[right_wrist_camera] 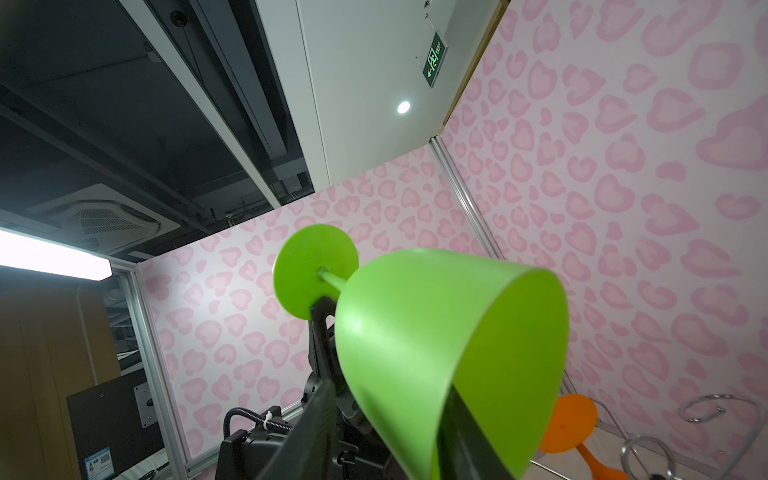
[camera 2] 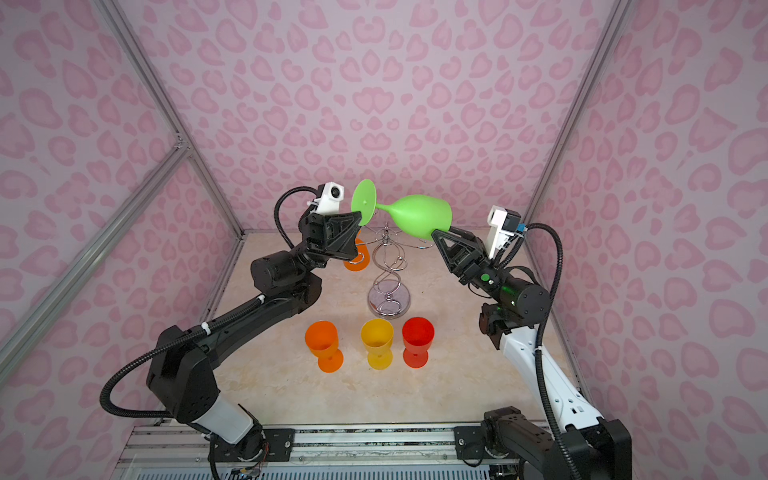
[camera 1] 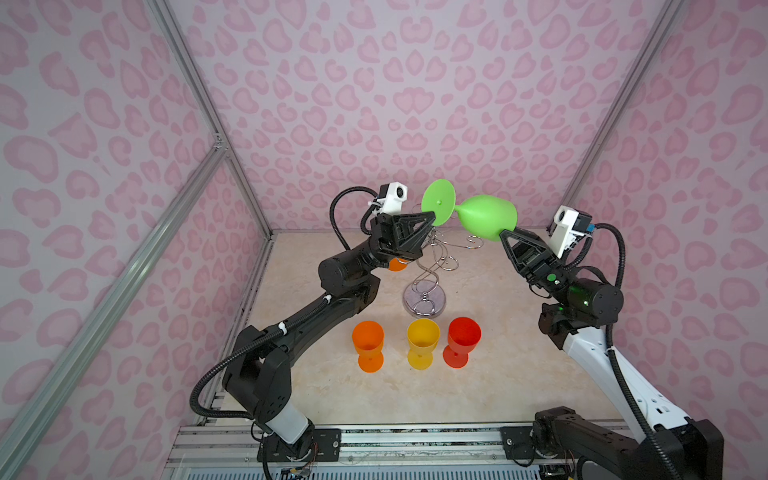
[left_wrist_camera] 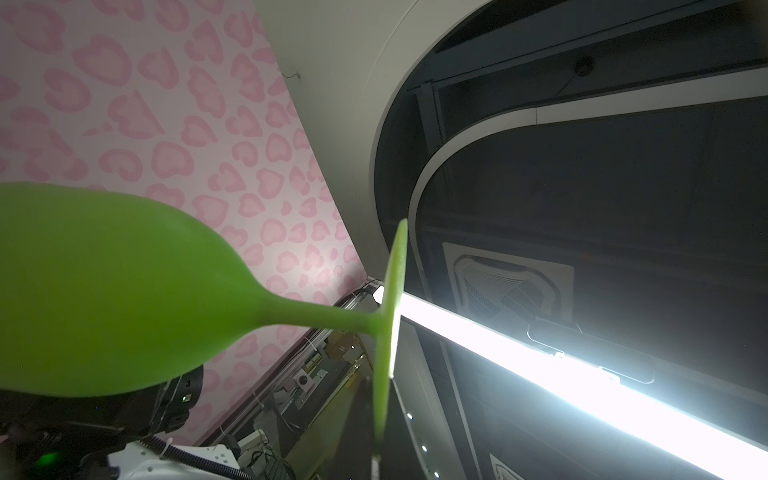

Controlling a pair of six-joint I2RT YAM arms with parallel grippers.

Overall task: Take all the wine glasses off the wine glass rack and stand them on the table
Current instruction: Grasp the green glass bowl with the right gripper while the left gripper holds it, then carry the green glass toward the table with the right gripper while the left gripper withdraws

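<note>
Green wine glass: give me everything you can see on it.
The green wine glass looks like matte plastic: bowl, thin stem, round foot. It lies roughly horizontal in the air above the wine glass rack. The left pincer is shut on the foot's edge; the right pincer straddles the bowl's rim, grip unclear.

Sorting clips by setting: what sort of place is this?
Likely a robot lab cell: arms bolted to a rail, pink patterned walls on aluminium framing, rack and plastic glasses staged.
</note>
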